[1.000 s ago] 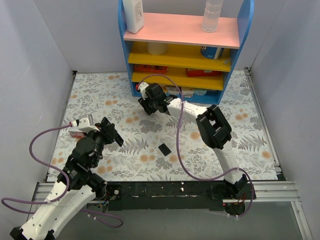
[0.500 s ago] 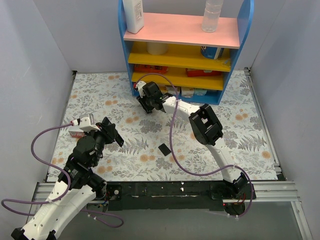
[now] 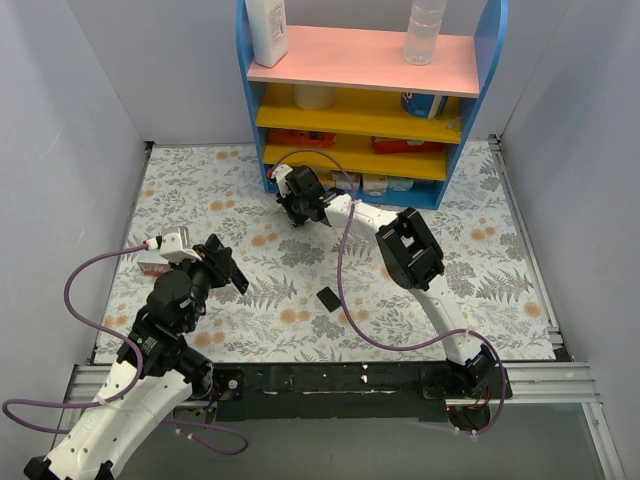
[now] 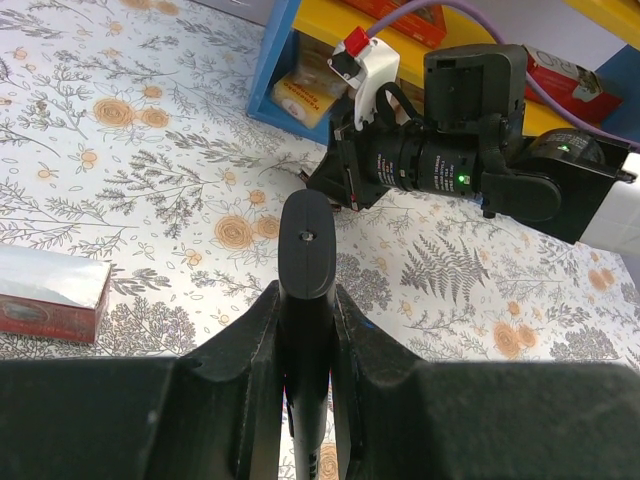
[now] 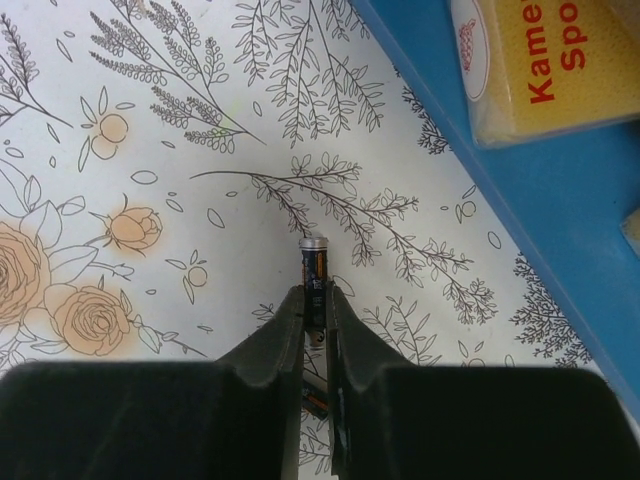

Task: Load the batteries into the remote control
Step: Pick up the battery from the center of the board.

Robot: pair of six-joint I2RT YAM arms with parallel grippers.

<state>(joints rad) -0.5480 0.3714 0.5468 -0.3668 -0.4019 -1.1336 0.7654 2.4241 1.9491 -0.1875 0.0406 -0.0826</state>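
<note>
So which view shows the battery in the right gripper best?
Right wrist: the battery sits close up, pinched between the right gripper fingers. Top external shows only the gripper covering it; left wrist doesn't show it clearly.

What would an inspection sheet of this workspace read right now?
Surface: floral-print tablecloth, lying flat.
Job's things: slim flat black remote control held by left end effector; small dark cylindrical battery held by right end effector; second one not clearly seen.
Clutter: small flat black square piece; red-and-silver box.
End effectors: both shut on their loads.
Cables: purple cables looping over the cloth.
Surroundings: blue, yellow and pink shelf unit; grey walls.
</note>
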